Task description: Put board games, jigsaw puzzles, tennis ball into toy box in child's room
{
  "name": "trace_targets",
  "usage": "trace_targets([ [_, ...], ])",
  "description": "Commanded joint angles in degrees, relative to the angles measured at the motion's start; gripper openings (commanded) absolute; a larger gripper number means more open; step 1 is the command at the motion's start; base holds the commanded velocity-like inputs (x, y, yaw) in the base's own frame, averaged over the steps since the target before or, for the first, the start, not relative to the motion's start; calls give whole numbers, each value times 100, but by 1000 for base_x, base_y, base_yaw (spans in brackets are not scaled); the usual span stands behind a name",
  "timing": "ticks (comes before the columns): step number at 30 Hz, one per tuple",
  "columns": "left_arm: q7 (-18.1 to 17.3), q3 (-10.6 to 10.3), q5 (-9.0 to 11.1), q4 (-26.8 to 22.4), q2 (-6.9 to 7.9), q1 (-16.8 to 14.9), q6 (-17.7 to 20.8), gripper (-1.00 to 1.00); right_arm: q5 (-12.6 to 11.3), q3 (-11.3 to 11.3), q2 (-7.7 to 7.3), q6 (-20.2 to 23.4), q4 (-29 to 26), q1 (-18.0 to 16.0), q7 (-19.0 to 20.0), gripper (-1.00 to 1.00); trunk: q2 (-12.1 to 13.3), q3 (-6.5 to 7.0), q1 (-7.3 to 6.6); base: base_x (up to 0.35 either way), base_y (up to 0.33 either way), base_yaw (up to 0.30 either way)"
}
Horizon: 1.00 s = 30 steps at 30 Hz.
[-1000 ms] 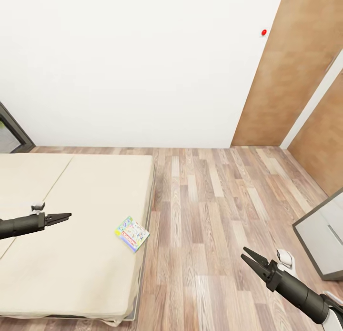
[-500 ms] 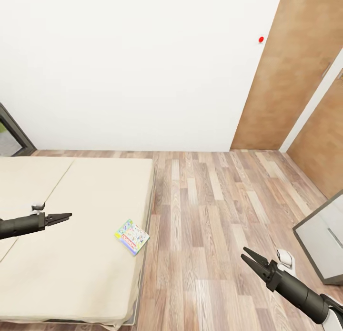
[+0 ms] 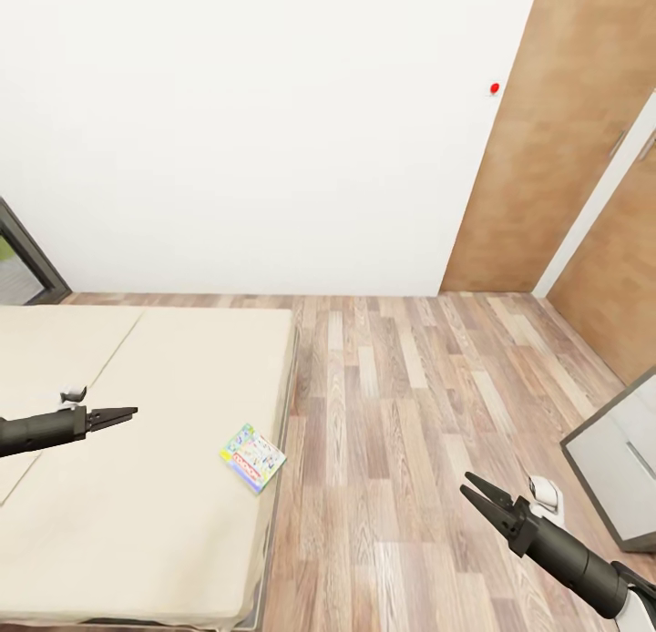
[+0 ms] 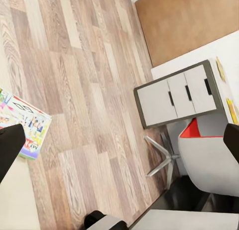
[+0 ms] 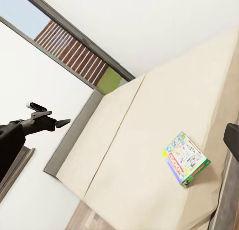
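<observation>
Board game (image 3: 252,456) lies flat on the bed (image 3: 137,486), near its floor-side edge. Left gripper (image 3: 126,414) hangs over the mattress well apart from the box, fingers apart, carrying nothing. Right gripper (image 3: 475,494) sits above the wood floor (image 3: 401,432), fingers spread, empty. Grey drawer cabinet (image 4: 177,98) and a chair with a red seat (image 4: 209,155) show in the left wrist view; what lies on the cabinet top looks like flat toys, hard to tell.
</observation>
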Motion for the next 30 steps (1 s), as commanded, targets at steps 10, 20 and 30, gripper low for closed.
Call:
trace_targets([
  [10, -19, -2, 2, 1, 1, -4, 59, 100, -27, -2, 0, 51, 5, -4, -87, 100, -10, 84, 3, 12, 0, 0],
  [20, -19, -2, 2, 1, 1, -4, 59, 100, -26, -2, 20, 51, 30, -4, -270, 100, -10, 178, 3, 155, -96, 56],
  [30, -13, -2, 2, 1, 1, -4, 59, 100, -8, 2, 41, 56, 25, -4, -545, 100, -10, 266, 3, 67, -57, 139],
])
